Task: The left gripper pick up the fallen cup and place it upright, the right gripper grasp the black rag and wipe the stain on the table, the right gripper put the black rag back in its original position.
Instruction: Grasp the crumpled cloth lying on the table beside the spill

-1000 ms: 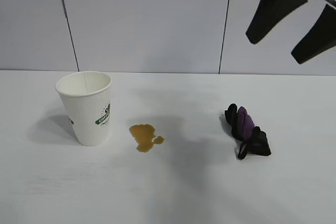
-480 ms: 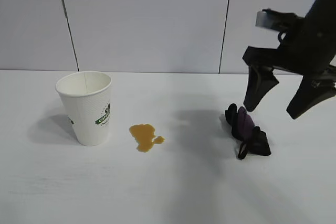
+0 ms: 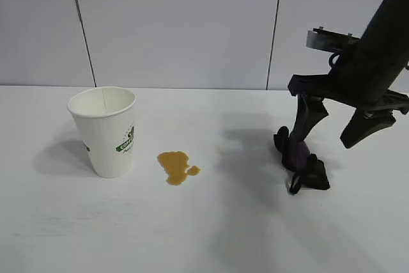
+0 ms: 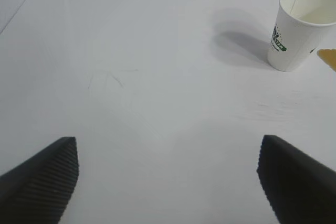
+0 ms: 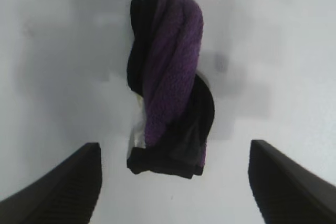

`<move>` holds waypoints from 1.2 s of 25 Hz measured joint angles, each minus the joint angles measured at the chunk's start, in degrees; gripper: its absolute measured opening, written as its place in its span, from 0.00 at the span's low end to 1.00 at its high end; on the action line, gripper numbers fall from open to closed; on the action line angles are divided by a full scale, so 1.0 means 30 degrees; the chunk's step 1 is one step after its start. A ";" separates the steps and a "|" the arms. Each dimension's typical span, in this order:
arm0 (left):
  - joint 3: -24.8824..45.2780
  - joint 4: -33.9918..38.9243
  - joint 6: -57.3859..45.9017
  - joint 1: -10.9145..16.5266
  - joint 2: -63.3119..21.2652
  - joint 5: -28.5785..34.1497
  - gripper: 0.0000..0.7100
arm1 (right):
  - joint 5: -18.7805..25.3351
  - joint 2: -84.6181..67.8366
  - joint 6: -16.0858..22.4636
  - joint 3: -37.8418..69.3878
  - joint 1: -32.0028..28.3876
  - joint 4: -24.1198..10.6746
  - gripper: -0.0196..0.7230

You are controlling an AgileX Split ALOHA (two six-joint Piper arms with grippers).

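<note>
The white paper cup stands upright on the white table at the left; it also shows in the left wrist view. The amber stain lies just right of the cup. The black rag with its purple patch lies at the right and shows in the right wrist view. My right gripper is open and hangs just above the rag, one finger in front of its far end, the rag between the fingers. My left gripper is open and empty, high over bare table, away from the cup.
A grey panelled wall stands behind the table. The table's front part between stain and rag holds nothing else.
My right gripper has come down from the upper right corner to just above the rag, staying open. The cup, stain and rag have not moved.
</note>
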 joint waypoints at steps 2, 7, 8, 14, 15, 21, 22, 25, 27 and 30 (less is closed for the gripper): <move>0.0000 0.0000 0.0000 0.0000 0.0000 0.0000 0.93 | -0.0098 0.0322 0.0000 0.0000 0.0000 0.0000 0.73; 0.0000 0.0000 0.0000 0.0000 0.0000 0.0000 0.93 | -0.0751 0.0674 0.0064 0.0000 0.0000 0.0018 0.73; 0.0000 0.0000 0.0000 0.0000 0.0000 0.0000 0.93 | -0.0893 0.0762 0.0079 -0.0020 0.0000 0.0018 0.73; 0.0000 0.0000 0.0000 0.0000 0.0000 0.0000 0.93 | -0.0199 0.1914 0.0596 -0.1617 0.0000 0.0001 0.73; 0.0000 0.0000 0.0000 0.0000 0.0000 0.0000 0.93 | 0.0092 0.2117 0.0774 -0.2113 0.0000 0.0014 0.73; 0.0000 0.0000 0.0000 0.0000 0.0000 0.0000 0.93 | 0.1295 0.3022 0.1190 -0.3741 0.0329 -0.0361 0.72; 0.0000 0.0000 0.0000 0.0000 0.0000 0.0000 0.93 | 0.1353 0.3187 0.1335 -0.3790 0.0546 -0.0714 0.71; 0.0000 0.0000 0.0000 0.0000 0.0000 0.0000 0.93 | 0.1375 0.3666 0.1883 -0.3796 0.1314 -0.1766 0.68; 0.0000 0.0000 0.0000 0.0000 0.0000 0.0000 0.93 | 0.1338 0.3895 0.2223 -0.3796 0.1739 -0.2132 0.67; 0.0000 0.0000 0.0000 0.0000 0.0000 0.0000 0.93 | 0.1213 0.3995 0.2630 -0.3796 0.1938 -0.2486 0.67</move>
